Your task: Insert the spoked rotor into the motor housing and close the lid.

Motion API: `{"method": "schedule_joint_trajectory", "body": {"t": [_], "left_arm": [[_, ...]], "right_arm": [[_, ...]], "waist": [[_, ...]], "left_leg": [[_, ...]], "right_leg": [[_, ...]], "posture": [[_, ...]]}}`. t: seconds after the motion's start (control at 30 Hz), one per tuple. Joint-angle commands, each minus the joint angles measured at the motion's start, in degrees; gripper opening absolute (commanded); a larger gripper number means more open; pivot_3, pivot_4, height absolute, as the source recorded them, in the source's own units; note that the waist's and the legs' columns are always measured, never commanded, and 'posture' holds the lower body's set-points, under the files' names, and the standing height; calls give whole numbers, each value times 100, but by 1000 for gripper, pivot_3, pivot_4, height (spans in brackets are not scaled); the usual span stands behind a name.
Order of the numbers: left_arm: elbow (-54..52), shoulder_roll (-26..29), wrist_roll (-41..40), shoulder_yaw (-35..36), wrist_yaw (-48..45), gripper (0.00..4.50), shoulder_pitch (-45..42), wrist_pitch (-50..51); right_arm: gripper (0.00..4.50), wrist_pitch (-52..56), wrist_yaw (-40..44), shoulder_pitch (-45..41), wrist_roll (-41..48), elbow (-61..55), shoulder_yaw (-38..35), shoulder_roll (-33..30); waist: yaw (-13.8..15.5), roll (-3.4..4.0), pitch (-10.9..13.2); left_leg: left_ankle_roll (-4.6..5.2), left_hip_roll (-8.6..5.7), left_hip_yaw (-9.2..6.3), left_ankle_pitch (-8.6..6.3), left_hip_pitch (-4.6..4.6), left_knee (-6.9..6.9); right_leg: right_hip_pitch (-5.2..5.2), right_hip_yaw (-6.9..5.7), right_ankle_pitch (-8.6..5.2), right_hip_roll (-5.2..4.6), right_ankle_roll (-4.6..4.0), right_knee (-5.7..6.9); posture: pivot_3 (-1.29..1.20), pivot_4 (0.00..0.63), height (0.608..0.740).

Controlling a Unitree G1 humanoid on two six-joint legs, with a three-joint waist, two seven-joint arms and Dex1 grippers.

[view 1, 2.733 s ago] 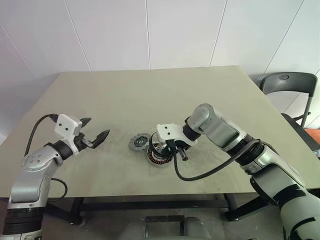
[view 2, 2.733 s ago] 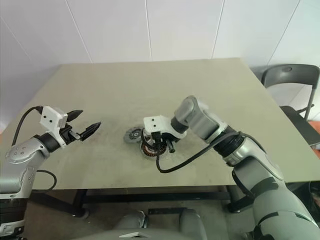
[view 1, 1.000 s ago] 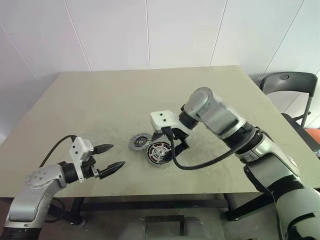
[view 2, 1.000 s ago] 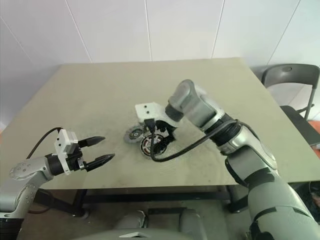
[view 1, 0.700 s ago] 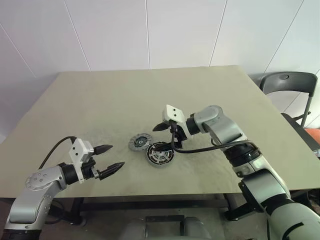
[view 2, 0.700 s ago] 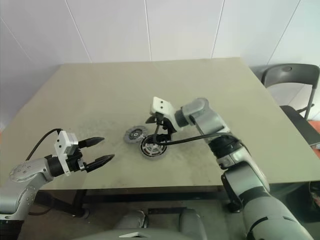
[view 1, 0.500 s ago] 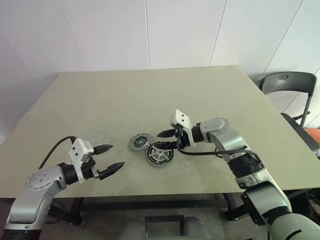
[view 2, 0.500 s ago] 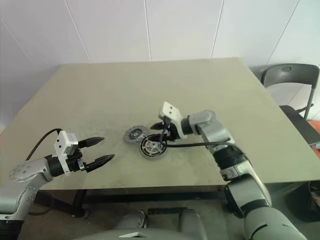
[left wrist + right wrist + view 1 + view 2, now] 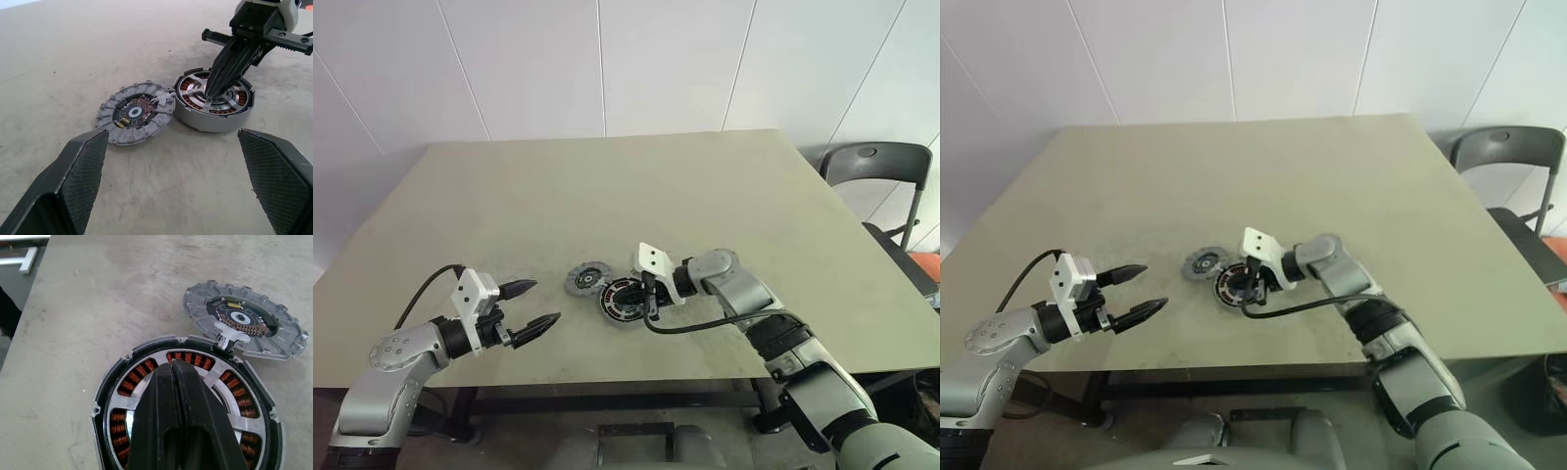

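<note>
While the right gripper has its jaws pressed together with nothing between them, their tips point down onto the middle of the spoked rotor, whose pale spokes and rim sit inside the motor housing; copper-brown windings show in the gaps between the spokes on every side of the closed jaws. Whether the tips actually touch the rotor's hub cannot be told. The lid lies flat on the surface just past the housing on the far side from the right jaws, its inner face turned up with a small circuit at the centre, and its edge meets the housing's rim at a small pale tab. The left gripper hovers above the near part of the surface with its jaws spread wide and holding nothing, and they point toward the two discs. Seen along those open jaws, the lid is the nearer disc and the housing with the rotor lies beyond it, both well clear of the black fingertips.
</note>
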Motion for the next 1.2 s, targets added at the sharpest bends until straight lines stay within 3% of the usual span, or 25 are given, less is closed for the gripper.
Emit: {"method": "schedule_joint_trajectory", "body": {"t": [0.03, 0.23, 0.4, 0.5, 0.83, 0.87, 1.2], "left_arm": [[-206, 36, -56, 85, 51, 4500, -8, 2], [-212, 45, -54, 108, 82, 4500, -38, -7], [-145, 40, -31, 88, 67, 4500, -85, -55], [-121, 25, -8, 71, 66, 4500, -94, -91], [-219, -47, 9, 56, 144, 4500, 36, -155], [-234, -55, 11, 53, 153, 4500, 37, -151], [-282, -81, 23, 48, 203, 4500, 37, -156]], "right_arm": [[31, 120, -23, -120, -82, 198, -14, 41], [31, -29, 402, -758, 132, -62, -266, -90], [31, -771, 1260, -1447, -100, 245, 7, -474], [881, -1066, 1876, -1796, -206, 493, 201, -625], [4300, -4412, 2515, -2521, -1313, 2236, 962, -577], [4470, -4727, 2546, -2542, -1412, 2343, 1086, -577], [4470, -6495, 1697, -2774, -2381, 3247, 1375, -317]], "waist": [[0, 0, 0], [-4, 7, 5], [-7, 9, 6], [-8, 8, 6], [-30, 8, 6], [-30, 8, 6], [-32, 9, 7]], "left_leg": [[-2, 0, 0, -1, 19, 0], [-17, 2, 5, -10, 23, 2], [-2, 4, 5, -2, 16, -25], [-2, 4, 6, -2, 16, -37], [-2, 6, 11, -2, 25, -35], [-2, 6, 11, -2, 25, -36], [-2, 6, 9, -1, 30, -38]], "right_leg": [[17, 0, -4, 0, 1, -2], [19, 0, -9, -5, -9, -2], [1, -1, -7, -5, -6, -4], [-4, -1, -7, -5, -6, -8], [3, 0, -10, -5, -3, -6], [3, 0, -10, -4, -3, -7], [2, 1, 1, -3, -23, -1]], "posture": [[0, 0, 740], [0, 0, 740], [0, 0, 740], [0, 0, 740], [0, 0, 740], [0, 0, 740], [0, 0, 740]]}}
